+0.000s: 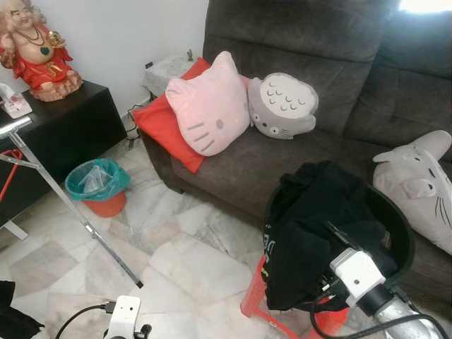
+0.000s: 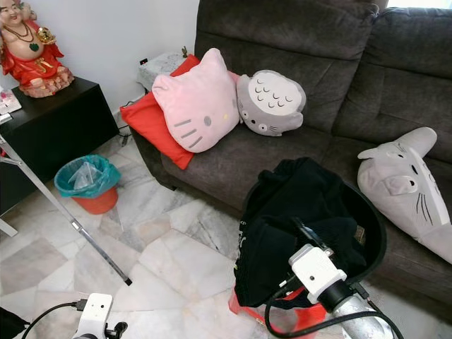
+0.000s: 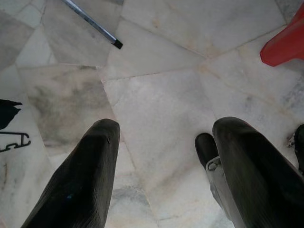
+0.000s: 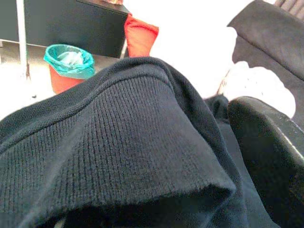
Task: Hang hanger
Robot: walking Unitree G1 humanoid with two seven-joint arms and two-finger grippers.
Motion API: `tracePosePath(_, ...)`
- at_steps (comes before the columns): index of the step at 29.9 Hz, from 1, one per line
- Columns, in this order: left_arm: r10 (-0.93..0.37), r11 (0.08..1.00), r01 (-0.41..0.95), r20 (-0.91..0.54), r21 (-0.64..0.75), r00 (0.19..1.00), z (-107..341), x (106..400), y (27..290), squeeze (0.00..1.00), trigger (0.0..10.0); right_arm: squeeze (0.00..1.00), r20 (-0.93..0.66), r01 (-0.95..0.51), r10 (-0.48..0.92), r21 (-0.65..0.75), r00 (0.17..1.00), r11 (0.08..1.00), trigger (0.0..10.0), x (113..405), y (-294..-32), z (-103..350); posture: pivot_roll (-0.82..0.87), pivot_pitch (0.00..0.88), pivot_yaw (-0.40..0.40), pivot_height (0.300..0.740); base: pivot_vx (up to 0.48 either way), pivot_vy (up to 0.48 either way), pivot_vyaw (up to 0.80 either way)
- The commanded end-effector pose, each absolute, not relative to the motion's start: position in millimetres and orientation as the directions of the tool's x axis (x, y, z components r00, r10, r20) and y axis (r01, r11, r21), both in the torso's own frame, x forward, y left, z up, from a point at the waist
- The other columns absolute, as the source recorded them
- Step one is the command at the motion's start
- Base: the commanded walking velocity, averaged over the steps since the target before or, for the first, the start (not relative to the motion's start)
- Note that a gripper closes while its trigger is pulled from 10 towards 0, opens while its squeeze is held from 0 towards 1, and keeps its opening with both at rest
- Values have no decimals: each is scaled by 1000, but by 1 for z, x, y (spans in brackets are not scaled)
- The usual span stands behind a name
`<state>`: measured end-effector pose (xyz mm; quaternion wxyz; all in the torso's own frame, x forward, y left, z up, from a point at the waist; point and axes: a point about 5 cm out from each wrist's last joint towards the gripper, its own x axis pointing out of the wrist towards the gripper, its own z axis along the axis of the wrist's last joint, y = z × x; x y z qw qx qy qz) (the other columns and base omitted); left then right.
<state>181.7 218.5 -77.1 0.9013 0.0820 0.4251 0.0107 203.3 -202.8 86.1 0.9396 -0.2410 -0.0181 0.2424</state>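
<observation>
Nearest, at the lower left, the left gripper (image 3: 161, 156) hangs low over the pale marble floor (image 1: 176, 261), its two black fingers (image 3: 80, 180) spread well apart with nothing between them. In the left wrist view a black hanger (image 3: 14, 141) lies flat on the tiles just beside a bit of dark cloth, off to the side of the gripper and apart from it.

On the right, the right gripper (image 2: 300, 229) reaches nearly level across the top of a heap of black clothing (image 1: 318, 219) that fills a black round basket (image 1: 395, 219), which sits on a red plastic stool (image 1: 258, 300). In the right wrist view a ribbed black knit cuff (image 4: 118, 142) lies right across the fingers, with one black finger (image 4: 266, 142) beside it; whether the fingers are closed on the cloth cannot be told.

Left of the basket a slanted silver metal pole (image 1: 70, 205) ends in a black foot on the floor. Beyond it stands a red bin with a teal liner (image 1: 97, 185).

Farther back, a dark grey sofa (image 1: 318, 63) carries a red cushion (image 1: 155, 120), a pink cat-face pillow (image 1: 208, 106), a grey owl-like plush pillow (image 1: 282, 106), and a large pale grey plush (image 1: 420, 176) at the right. At far left a red and gold laughing Buddha figure (image 1: 35, 49) sits on a black cabinet (image 1: 63, 127).
</observation>
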Motion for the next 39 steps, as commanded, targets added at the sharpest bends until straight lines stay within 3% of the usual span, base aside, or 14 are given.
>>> tracePosePath(1,102,985,41,-763,165,638,-77,180,222,0,10000,0,-82,-465,485,-457,871,758,10000,203,-201,90,-162,0,62,736,0,0,0)
tracePosePath(4,102,986,39,-763,164,638,-77,180,222,0,10000,0,-141,-502,498,-462,855,731,10000,201,-203,85,-162,0,62,736,0,0,0)
tracePosePath(6,101,986,40,-763,164,638,-77,180,222,0,10000,0,-260,-562,500,-440,826,700,10000,198,-206,68,-160,0,62,736,0,0,0)
tracePosePath(11,101,985,41,-763,165,638,-77,180,222,0,10000,0,-313,-680,603,-354,734,643,10000,184,-195,62,-159,0,63,736,0,0,0)
tracePosePath(27,105,985,37,-761,167,641,-77,180,222,0,10000,0,-220,-541,504,-492,835,682,10000,204,-206,75,-157,0,63,736,0,0,0)
tracePosePath(28,104,985,37,-761,166,641,-77,180,222,0,10000,0,-210,-548,517,-481,830,685,0,205,-204,76,-157,0,63,736,0,0,0)
tracePosePath(39,104,986,36,-761,165,640,-77,180,222,0,10000,0,-162,-562,558,-465,814,684,0,204,-193,79,-155,0,63,736,0,0,0)
